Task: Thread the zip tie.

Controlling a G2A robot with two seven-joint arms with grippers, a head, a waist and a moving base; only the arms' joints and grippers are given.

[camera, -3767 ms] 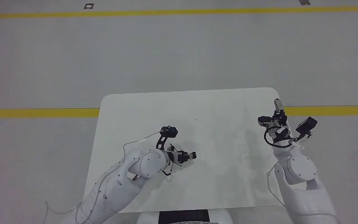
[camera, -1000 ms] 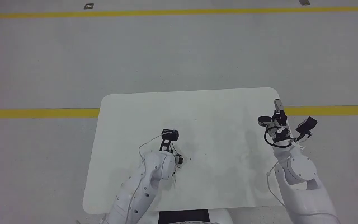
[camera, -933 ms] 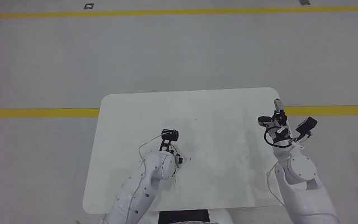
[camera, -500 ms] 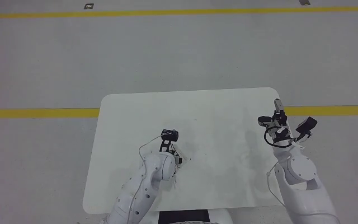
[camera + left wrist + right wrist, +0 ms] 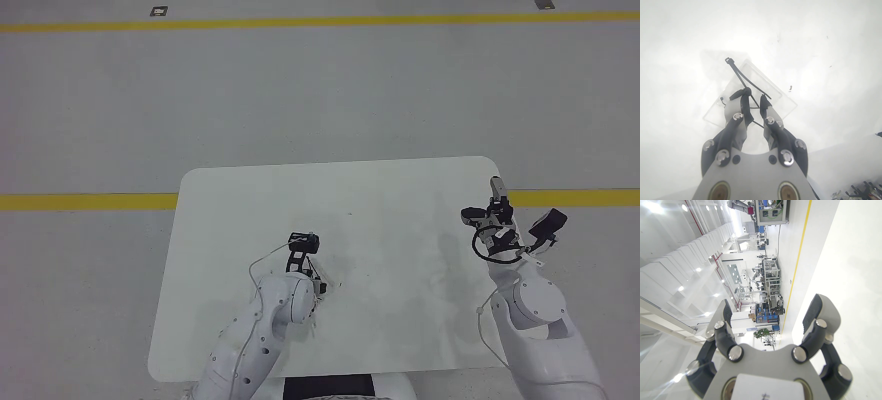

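Note:
Black zip ties [image 5: 738,73] lie crossed on a clear flat tray [image 5: 772,89] on the white table [image 5: 400,200]; one has its head at the far end. My left gripper [image 5: 754,94] points down onto the tray, near the middle of the table's front half in the top view [image 5: 318,285]. Its fingers [image 5: 745,102] stand a narrow gap apart, with a strap running between them and another across the tips. My right gripper [image 5: 770,309] is wide open and holds nothing, raised at the table's right edge [image 5: 483,200].
A small black piece [image 5: 790,87] lies on the table just beside the tray, and a short black bit [image 5: 722,99] rests by the tray's edge. The table's right edge and rounded corner [image 5: 490,165] are close to the right arm.
Since 3.8 s ago the left arm has swung inward and its gripper has come down onto the tray. Over the last second it barely shifts. The right arm is still.

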